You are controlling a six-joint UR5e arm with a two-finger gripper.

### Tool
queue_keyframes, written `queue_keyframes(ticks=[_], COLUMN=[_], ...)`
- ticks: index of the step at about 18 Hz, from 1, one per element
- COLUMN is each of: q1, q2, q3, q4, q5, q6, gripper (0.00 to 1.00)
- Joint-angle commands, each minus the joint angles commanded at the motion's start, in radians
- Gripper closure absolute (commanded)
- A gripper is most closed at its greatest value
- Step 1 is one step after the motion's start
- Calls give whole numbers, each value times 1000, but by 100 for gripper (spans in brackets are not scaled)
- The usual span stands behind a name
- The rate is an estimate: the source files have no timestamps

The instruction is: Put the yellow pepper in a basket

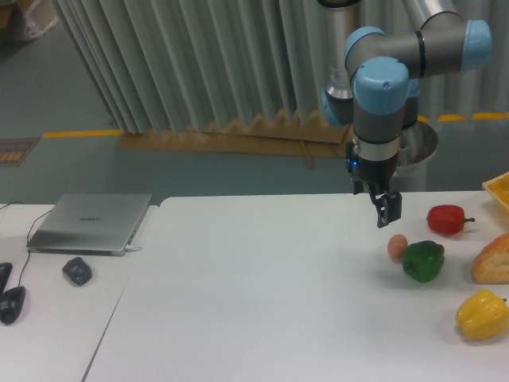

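The yellow pepper (482, 314) lies on the white table near the front right corner, glossy and lumpy. Only a corner of the yellow latticed basket (499, 189) shows at the right edge, behind the pepper. My gripper (389, 211) hangs above the table to the left of the red pepper, well up and left of the yellow pepper. Its dark fingers point down, wide open, with nothing between them.
A red pepper (445, 220), a green pepper (423, 261), a small peach-coloured fruit (397, 247) and a tan bread loaf (493, 259) lie between gripper and yellow pepper. At the left sit a laptop (91, 223) and a mouse (77, 270).
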Motion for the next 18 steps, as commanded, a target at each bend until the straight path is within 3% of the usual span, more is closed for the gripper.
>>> queue_keyframes(ticks=[8,18], q1=[-2,1], q2=[12,17], q3=[0,-18], q4=[6,60], q5=[0,-1], q6=[-1,-8], gripper=[0,0])
